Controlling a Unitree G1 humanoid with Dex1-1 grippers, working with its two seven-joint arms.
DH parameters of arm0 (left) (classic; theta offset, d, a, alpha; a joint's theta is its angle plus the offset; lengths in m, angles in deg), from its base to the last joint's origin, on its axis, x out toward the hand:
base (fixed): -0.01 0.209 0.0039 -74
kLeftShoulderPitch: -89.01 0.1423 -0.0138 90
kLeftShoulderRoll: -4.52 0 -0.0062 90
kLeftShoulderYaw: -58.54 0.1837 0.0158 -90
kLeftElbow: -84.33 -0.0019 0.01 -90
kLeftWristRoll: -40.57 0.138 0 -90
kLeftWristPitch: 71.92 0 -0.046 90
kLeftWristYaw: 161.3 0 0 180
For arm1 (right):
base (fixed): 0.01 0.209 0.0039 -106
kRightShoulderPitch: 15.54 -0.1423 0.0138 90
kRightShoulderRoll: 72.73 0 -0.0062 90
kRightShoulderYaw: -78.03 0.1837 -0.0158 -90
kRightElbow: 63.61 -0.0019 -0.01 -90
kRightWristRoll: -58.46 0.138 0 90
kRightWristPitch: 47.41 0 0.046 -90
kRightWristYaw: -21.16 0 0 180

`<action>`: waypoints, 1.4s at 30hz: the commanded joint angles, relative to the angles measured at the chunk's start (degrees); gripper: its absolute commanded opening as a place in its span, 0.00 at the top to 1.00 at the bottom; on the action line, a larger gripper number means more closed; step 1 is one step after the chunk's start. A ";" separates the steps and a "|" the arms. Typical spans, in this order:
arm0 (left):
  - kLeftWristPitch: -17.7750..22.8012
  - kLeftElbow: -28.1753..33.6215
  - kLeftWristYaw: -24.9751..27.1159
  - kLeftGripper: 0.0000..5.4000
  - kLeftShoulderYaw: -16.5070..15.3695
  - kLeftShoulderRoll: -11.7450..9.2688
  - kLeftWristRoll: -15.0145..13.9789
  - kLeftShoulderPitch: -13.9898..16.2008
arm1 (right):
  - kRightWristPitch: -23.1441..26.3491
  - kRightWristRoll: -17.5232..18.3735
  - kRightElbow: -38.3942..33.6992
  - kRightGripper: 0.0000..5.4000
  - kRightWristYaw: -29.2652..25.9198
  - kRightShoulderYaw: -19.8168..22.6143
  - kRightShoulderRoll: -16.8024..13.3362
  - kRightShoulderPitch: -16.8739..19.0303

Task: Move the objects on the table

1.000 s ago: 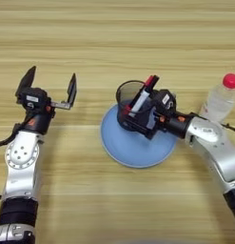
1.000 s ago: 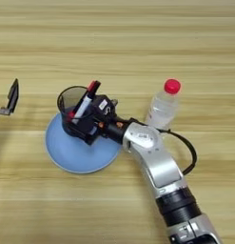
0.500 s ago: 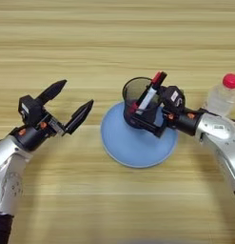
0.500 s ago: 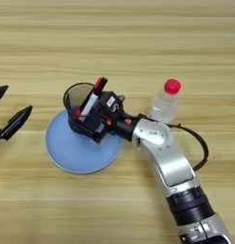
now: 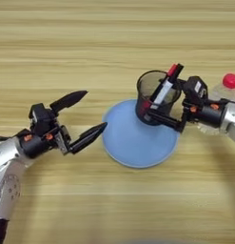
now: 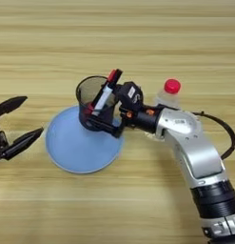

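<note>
Left eye view gives you the clearest look at the blue plate, so take that as your landmark on the wooden table. Your right gripper reaches in from the plate's right side, and its jaws are closed on the dark see-through cup, one black finger running along the cup's near wall and the other hidden behind or inside it. The cup sits over the plate's far right edge; you cannot tell from either view whether its base touches the plate or is lifted just off it. It looks tilted slightly toward the right gripper. Inside the cup a red-and-black marker leans up and to the right, its red end poking past the rim.

To the right of the plate, behind the right forearm, stands the small clear bottle with its red cap up. The arm partly covers its lower body, and it is close beside the wrist; whether they touch is not clear.

Your left gripper is to the left of the plate, above the table, with its jaws spread wide and holding nothing. The two black fingers point toward the plate, the nearer fingertip lying just beside the plate's left rim, the farther one angled away toward the back of the table. In the right eye view only those two fingers show at the left edge.
</note>
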 commanded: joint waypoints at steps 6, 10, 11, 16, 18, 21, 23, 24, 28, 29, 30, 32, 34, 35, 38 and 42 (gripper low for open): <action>1.88 0.40 1.95 0.00 3.01 -0.96 2.53 -2.94 | 0.27 3.07 -4.52 0.11 -5.24 0.43 -4.19 -1.16; 2.10 -0.51 2.62 0.00 4.64 -0.87 3.95 -4.18 | 0.14 3.93 -6.63 0.11 -7.57 0.03 -5.56 -1.05; 2.18 -0.70 2.72 0.00 4.94 -0.80 4.19 -4.50 | 0.14 4.09 -7.14 0.11 -8.08 -0.12 -5.83 -1.02; 2.49 -1.38 3.59 0.00 6.65 -0.88 5.61 -5.83 | 0.48 4.49 -8.39 0.11 -9.26 -0.64 -6.32 -1.30; 2.55 -1.60 3.92 0.00 7.30 -0.87 6.17 -6.19 | 0.65 4.64 -8.70 0.11 -9.42 -0.82 -6.41 -1.43; 2.45 -2.15 4.27 0.00 8.30 -0.77 7.29 -6.99 | 0.91 4.89 -9.24 0.11 -9.60 -1.23 -6.56 -1.69; 2.43 -2.25 4.46 0.00 8.77 -0.60 7.72 -7.41 | 1.10 5.01 -9.53 0.11 -9.51 -1.50 -6.57 -1.82; 2.43 -2.20 4.51 0.00 8.98 -0.51 7.86 -7.57 | 1.18 5.05 -9.61 0.11 -9.42 -1.61 -6.55 -1.87; 2.44 -1.74 4.85 0.00 10.30 -0.30 8.45 -8.06 | 1.39 5.26 -9.87 0.11 -9.31 -2.20 -6.44 -1.83; 2.42 -1.65 4.88 0.00 10.59 -0.24 8.60 -8.17 | 1.49 5.30 -9.94 0.11 -9.31 -2.37 -6.39 -1.80; 2.37 -1.57 4.91 0.00 10.86 -0.22 8.72 -8.28 | 1.57 5.31 -9.99 0.11 -9.31 -2.55 -6.36 -1.79; 2.32 -1.34 4.92 0.00 11.29 -0.15 8.95 -8.50 | 1.67 5.33 -10.08 0.11 -9.38 -2.91 -6.31 -1.72; 2.29 -0.81 4.92 0.00 11.81 -0.14 9.19 -8.78 | 1.70 5.30 -10.19 0.11 -9.51 -3.41 -6.24 -1.58; 2.27 -0.55 4.96 0.00 12.02 -0.16 9.30 -8.87 | 1.70 5.29 -10.25 0.11 -9.54 -3.65 -6.22 -1.51; 2.22 0.10 4.97 0.00 12.56 -0.22 9.68 -9.14 | 1.68 5.29 -10.32 0.11 -9.51 -4.31 -6.14 -1.36; 1.76 0.92 4.43 0.00 13.20 -0.14 10.38 -9.30 | 1.64 5.19 -10.37 0.11 -9.44 -5.25 -5.95 -1.23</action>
